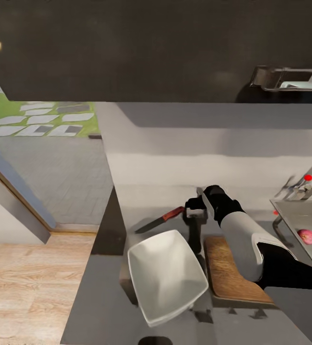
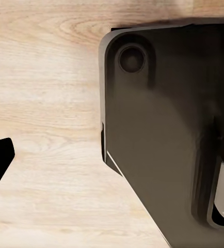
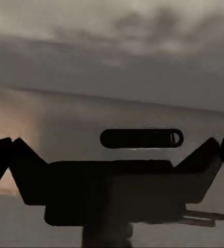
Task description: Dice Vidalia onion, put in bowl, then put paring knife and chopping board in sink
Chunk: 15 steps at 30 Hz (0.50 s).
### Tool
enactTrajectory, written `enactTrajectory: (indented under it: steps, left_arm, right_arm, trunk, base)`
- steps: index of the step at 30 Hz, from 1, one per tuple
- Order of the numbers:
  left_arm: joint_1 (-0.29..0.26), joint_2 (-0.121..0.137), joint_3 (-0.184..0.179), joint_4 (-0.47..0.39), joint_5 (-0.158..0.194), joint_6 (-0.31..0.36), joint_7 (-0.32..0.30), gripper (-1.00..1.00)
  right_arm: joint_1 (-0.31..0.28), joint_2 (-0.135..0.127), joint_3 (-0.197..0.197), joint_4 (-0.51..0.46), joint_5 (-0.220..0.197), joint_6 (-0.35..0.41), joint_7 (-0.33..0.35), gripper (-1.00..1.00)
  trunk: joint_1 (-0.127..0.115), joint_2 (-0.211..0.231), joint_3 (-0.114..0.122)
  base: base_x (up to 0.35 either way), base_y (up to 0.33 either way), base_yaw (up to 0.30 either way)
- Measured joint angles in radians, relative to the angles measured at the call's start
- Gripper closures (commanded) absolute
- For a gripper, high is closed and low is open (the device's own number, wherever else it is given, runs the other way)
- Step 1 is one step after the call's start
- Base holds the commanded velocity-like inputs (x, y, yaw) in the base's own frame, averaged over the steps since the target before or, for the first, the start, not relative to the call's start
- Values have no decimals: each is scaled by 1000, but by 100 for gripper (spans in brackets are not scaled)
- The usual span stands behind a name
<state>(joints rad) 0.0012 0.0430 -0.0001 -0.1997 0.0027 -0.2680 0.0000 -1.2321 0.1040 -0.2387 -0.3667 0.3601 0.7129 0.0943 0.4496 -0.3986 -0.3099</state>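
On the grey countertop [image 1: 103, 306] the white bowl [image 1: 165, 273] stands in front, with the brown chopping board [image 1: 230, 270] right beside it on its right. The paring knife [image 1: 160, 219], red handle and dark blade, lies behind the bowl. My right gripper [image 1: 194, 211] hovers at the handle's end, just right of it; in the right wrist view the right gripper [image 3: 112, 150] is open with nothing between its fingers. The pinkish Vidalia onion [image 1: 307, 235] sits in the sink [image 1: 290, 206] at the far right. My left gripper [image 2: 112, 160] hangs open over the floor.
A chrome faucet with a red knob [image 1: 308, 178] stands behind the sink. A pale wall backs the counter under a dark upper cabinet [image 1: 151, 48]. Left of the counter lie wooden floor [image 1: 31, 287] and a doorway to grey paving. My dark base [image 2: 169, 129] is beside the left gripper.
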Motion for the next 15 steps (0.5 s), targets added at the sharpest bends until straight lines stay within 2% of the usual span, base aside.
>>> enactTrajectory:
  steps: [6,15]
  left_arm:
    - [0,0,2,0,0,0,0,-100]
    - [0,1,3,0,1,1,0,-100]
  right_arm:
    - [0,0,2,-1,13,2,1,-100]
    - [0,-1,5,-2,34,3,2,-100]
  trunk:
    - [0,0,0]
    - [-1,-1,0]
  base:
    - [-36,-6,0]
    - [210,155,0]
